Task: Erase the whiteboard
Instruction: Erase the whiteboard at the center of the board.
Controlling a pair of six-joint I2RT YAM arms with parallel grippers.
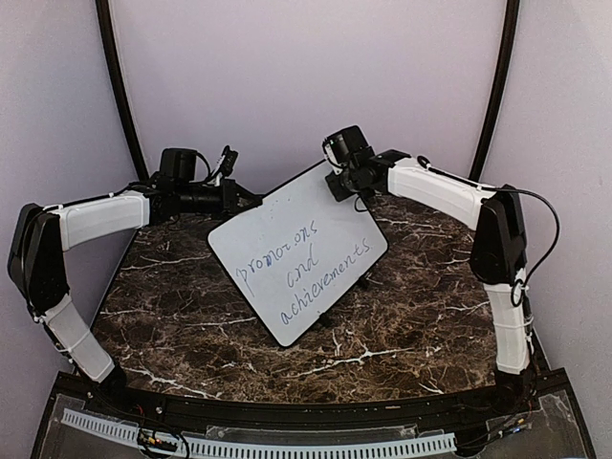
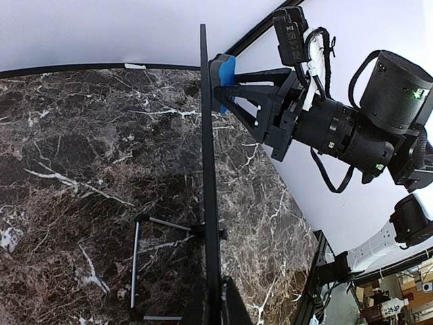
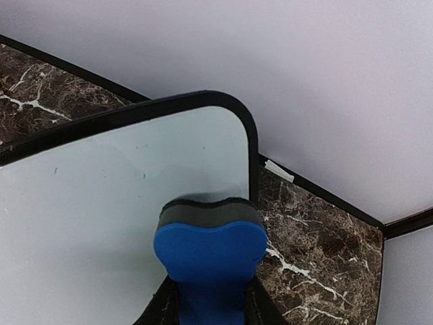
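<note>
Your right gripper [image 3: 213, 313] clamps the blue foam eraser [image 3: 211, 250] against the far corner of the black-framed white whiteboard [image 1: 316, 206]; blue handwriting [image 1: 306, 260] lies lower down.

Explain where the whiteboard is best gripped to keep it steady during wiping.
Grip the whiteboard by its thin far edge, coming from the left, one finger on the face and one behind. It leans on a wire stand, so that edge hangs free, away from the writing and the eraser at the far corner. The left gripper is clamped there.
</note>
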